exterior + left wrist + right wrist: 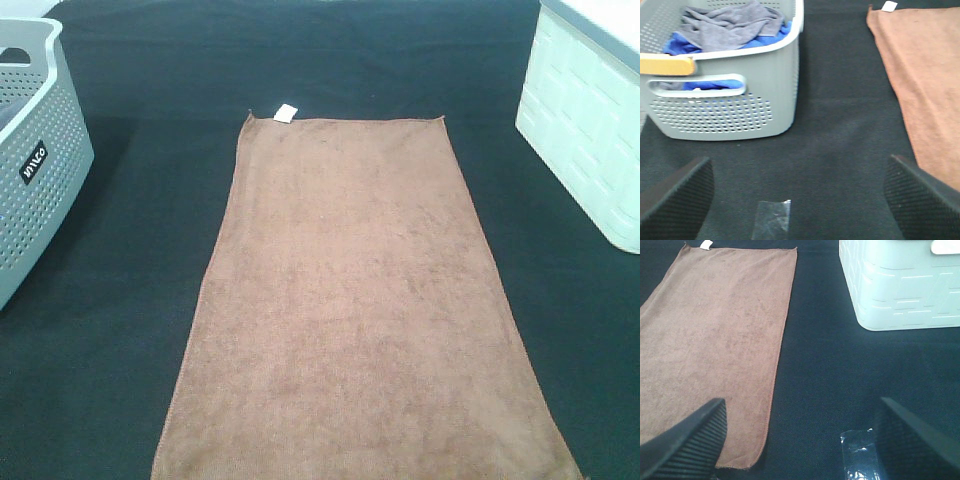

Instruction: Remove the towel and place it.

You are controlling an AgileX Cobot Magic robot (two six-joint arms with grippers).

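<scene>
Exterior high view shows the towel [360, 310] lying flat on the dark table [120, 380], between 2 baskets. Both the left gripper [800, 195] and right gripper [800, 440] are spread wide, empty. Soft, light, floppy cloth; pinching near corners seems best.

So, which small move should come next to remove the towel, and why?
Probably lower the right gripper onto the near corner of the towel. The towel lies flat and untouched, both jaws stand open and empty, and that corner sits just beside the right jaws.
</scene>
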